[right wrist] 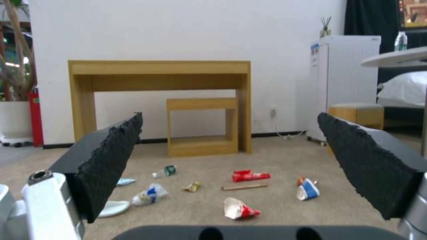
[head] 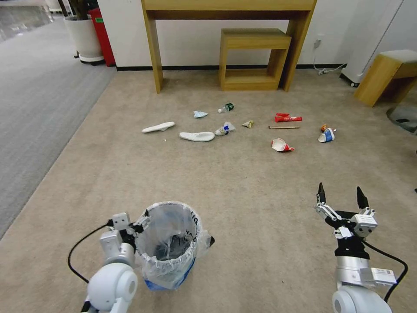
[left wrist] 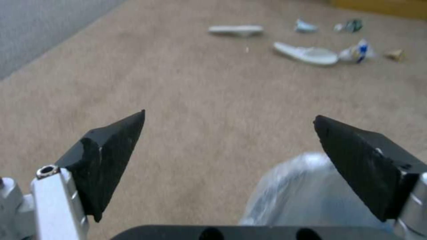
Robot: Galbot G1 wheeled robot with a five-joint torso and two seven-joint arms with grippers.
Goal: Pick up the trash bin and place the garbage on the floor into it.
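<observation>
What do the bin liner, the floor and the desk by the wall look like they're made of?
The bin liner looks like thin translucent plastic film: crinkled, glossy, with the dark bin showing through. The floor appears to be short-pile beige carpet, matte and finely textured. The desk looks like light wood or wood-look laminate; the pictures cannot settle which.

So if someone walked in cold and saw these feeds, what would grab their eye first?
Probably the bag-lined trash bin standing close in front on the beige carpet, with the open left gripper right at its rim. Next, the litter strung across the carpet before the wooden desk: two white slippers, a red packet and a red-white paper cup. The right gripper hovers open, holding nothing.
</observation>
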